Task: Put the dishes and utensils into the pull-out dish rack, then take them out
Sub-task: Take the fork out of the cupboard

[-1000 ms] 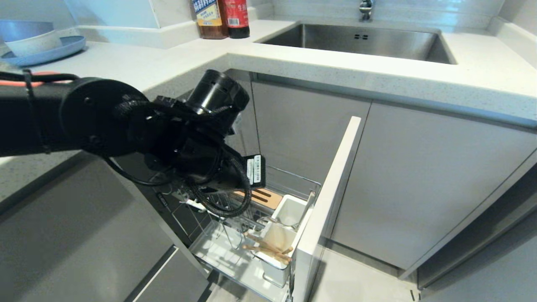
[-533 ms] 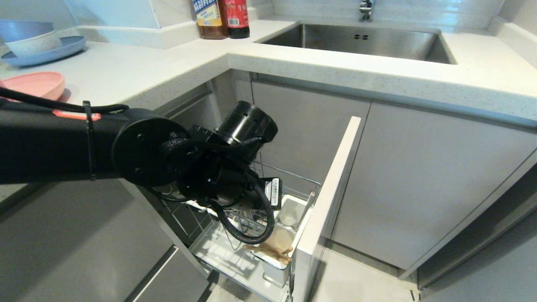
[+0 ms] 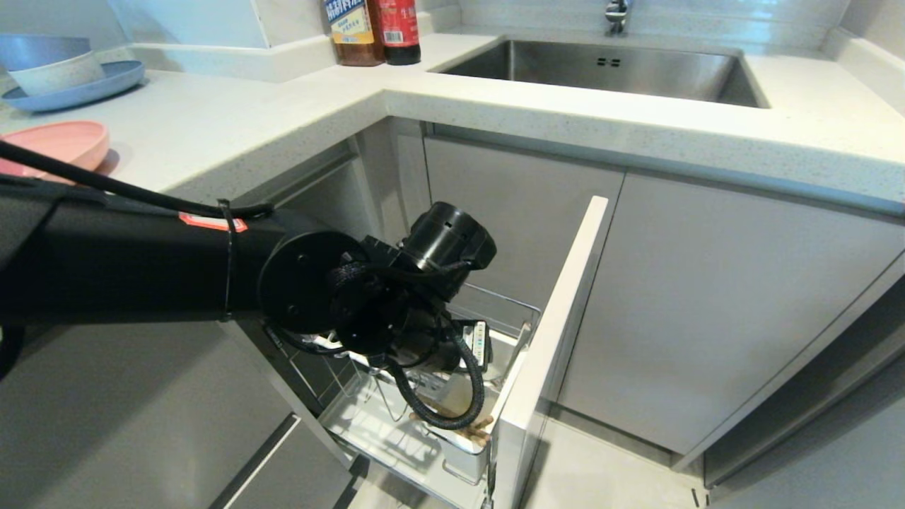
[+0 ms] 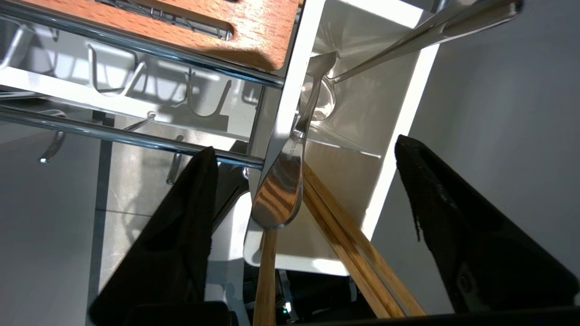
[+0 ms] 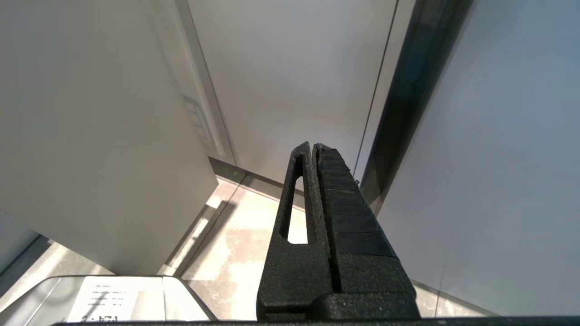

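The pull-out dish rack stands drawn out below the counter corner, its pale front panel on the right. My left arm reaches down into it, and its wrist hides the gripper in the head view. In the left wrist view my left gripper is open over a white utensil cup. Between its fingers, untouched, rise the fork's silver handle and the wooden chopsticks. Chopstick tips show past the wrist. A pink plate lies on the counter at left. My right gripper hangs shut, parked well above the floor.
A blue plate with stacked bowls sits at the counter's far left. Two bottles stand by the sink. A second metal utensil leans in the farther cup. The slotted wooden strip and chrome wires border the cups.
My left arm has sunk and swung right, down towards the utensil cups in the rack. The pink plate on the counter, hidden behind the arm a second ago, now shows.
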